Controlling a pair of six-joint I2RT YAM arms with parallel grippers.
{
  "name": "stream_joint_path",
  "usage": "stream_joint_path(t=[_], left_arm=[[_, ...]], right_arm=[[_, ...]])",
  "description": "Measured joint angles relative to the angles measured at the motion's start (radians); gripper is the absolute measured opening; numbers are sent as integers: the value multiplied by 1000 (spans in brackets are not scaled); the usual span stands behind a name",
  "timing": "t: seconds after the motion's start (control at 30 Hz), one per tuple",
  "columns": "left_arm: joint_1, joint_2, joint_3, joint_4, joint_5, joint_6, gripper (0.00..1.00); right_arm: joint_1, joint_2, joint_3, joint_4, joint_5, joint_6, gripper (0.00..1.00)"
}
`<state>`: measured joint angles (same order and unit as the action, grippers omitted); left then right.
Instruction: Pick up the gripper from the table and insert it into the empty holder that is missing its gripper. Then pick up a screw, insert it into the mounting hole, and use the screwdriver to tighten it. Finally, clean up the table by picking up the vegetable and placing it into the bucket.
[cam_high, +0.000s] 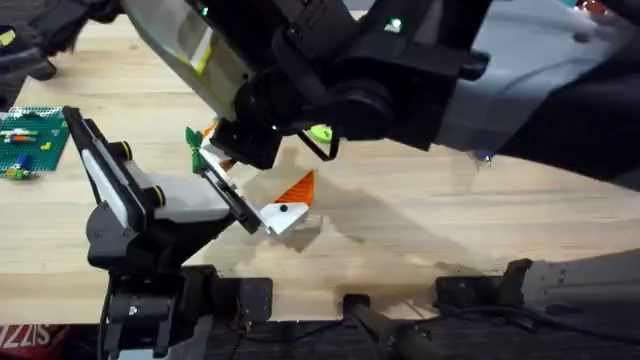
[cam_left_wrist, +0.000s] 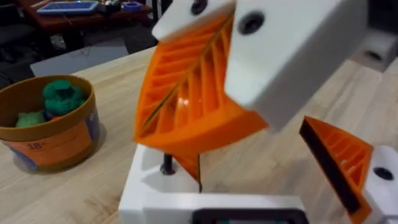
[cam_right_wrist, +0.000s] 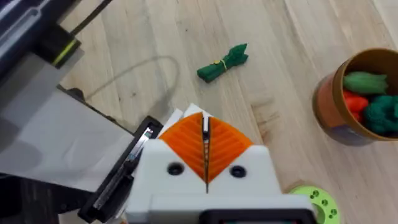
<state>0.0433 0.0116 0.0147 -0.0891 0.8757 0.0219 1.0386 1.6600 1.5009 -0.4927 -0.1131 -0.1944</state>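
My right gripper (cam_right_wrist: 205, 118) is shut, orange ribbed pads pressed together, pinching a small dark screw at its tips. It hangs just over the white holder (cam_left_wrist: 146, 186) on my left arm's gripper. My left gripper (cam_high: 252, 178) is open, each finger carrying an orange pad (cam_left_wrist: 339, 165). The dark-green vegetable (cam_right_wrist: 222, 63) lies on the table just beyond, also seen from overhead (cam_high: 192, 140). The orange bucket (cam_right_wrist: 336, 106) stands farther off with toy vegetables inside.
A lime-green ring disc (cam_right_wrist: 314, 199) lies near the right gripper. A green brick plate (cam_high: 30, 140) with small pieces sits at the far left. The right arm rises large and dark across the upper overhead view, hiding the table behind it.
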Motion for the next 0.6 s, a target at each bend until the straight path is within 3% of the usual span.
stream_joint_path(t=[0.6], left_arm=[[0, 1, 0, -1, -1, -4, 985]], right_arm=[[0, 31, 0, -11, -2, 7, 6]])
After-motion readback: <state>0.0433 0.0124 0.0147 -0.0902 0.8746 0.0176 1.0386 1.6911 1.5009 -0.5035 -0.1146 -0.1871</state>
